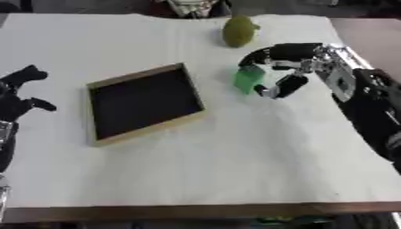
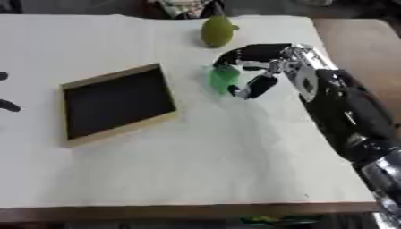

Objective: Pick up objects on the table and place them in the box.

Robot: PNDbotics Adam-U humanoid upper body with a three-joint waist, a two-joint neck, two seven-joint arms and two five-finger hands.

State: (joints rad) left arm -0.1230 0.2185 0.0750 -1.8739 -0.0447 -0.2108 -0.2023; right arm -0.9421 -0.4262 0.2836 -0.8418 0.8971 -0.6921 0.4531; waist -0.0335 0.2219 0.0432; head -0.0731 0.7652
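Note:
A shallow wooden box [image 1: 143, 102] with a dark inside lies left of the table's middle. A small green block [image 1: 248, 79] stands to its right. My right hand [image 1: 294, 67] curls around the block, fingers over its top and thumb at its lower right side. An olive-green pear-shaped object [image 1: 239, 30] sits at the far edge, behind the hand. My left hand [image 1: 19, 94] rests at the left edge, fingers relaxed and holding nothing.
A white cloth [image 1: 235, 161] covers the table, whose brown front edge [image 1: 196, 211] shows at the bottom. Clutter lies beyond the far edge [image 1: 192, 6]. My right forearm [image 2: 352, 116] runs along the table's right side.

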